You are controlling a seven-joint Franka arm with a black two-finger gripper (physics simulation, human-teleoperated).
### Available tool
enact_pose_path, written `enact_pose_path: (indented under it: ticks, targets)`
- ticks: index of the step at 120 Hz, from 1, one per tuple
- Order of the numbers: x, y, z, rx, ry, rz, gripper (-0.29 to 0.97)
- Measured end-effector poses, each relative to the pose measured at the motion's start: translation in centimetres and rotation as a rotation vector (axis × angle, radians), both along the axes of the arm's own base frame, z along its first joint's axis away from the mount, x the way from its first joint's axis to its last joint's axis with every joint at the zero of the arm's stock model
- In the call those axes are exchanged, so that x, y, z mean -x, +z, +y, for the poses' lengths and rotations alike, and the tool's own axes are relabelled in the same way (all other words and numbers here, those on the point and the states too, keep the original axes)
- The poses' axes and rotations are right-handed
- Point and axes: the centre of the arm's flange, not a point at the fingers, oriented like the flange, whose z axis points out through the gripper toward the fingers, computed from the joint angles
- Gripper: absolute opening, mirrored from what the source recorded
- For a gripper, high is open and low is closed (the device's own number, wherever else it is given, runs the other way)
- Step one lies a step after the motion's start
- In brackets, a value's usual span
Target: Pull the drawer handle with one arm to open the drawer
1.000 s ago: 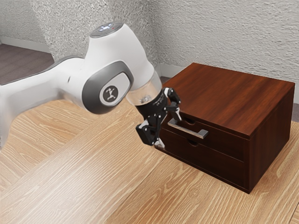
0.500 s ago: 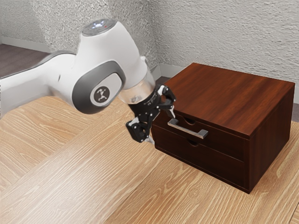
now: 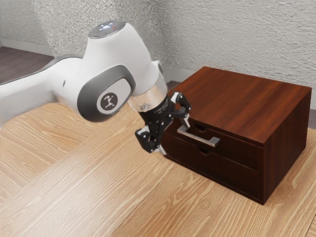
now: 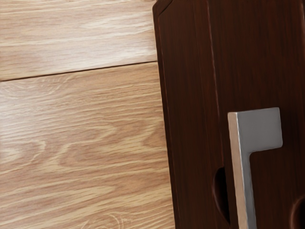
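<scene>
Pale oak-grained planks form the light wooden tabletop [image 3: 98,197] under rough grey plaster walls [image 3: 237,34], and toward the exterior view's right stands the dark reddish-brown wooden two-drawer cabinet [image 3: 247,98]. Its upper drawer front [image 3: 237,148] looks flush with the one below, so the drawer seems not yet opened. The black two-finger gripper [image 3: 174,133] sits at the arm-side end of the brushed silver bar handle [image 3: 198,136] with its fingers spread wide and nothing clamped between them. The step in hand looks like getting those fingers around the bar. It would probably go best if the hand slid along toward the bar's middle before closing, since a grip at the very end could slip off. It should then draw straight out along the drawer's travel, not upward or sideways. The exterior view gives the finger spread and the whole cabinet. The wrist view adds the bar's squared end and the dark scooped recess [image 4: 220,191] behind it. It also shows the cabinet's edge right beside bare planks, so the hand is off-centre. Neither view settles whether a finger touches the bar.
</scene>
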Motion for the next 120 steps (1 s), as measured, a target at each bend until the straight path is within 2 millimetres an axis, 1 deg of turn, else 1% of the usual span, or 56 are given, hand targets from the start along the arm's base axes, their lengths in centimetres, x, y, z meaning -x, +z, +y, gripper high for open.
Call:
enact_pose_path:
  ticks: [6, 23, 32, 76, 98, 120]
  targets:
    - [0.0, 0.0, -0.2, -0.001, -0.007, 0.000, 0.68]
    - [0.3, -0.1, -1.8, -0.004, -0.045, 0.000, 0.68]
    - [0.4, -0.1, -2.2, -0.006, -0.058, 0.000, 0.68]
    - [-0.1, -0.6, -1.5, -0.013, -0.059, 0.008, 0.68]
    - [-0.2, -0.9, -1.8, -0.018, -0.068, 0.011, 0.52]
    - [-0.8, -1.1, -2.1, -0.023, -0.073, 0.012, 0.46]
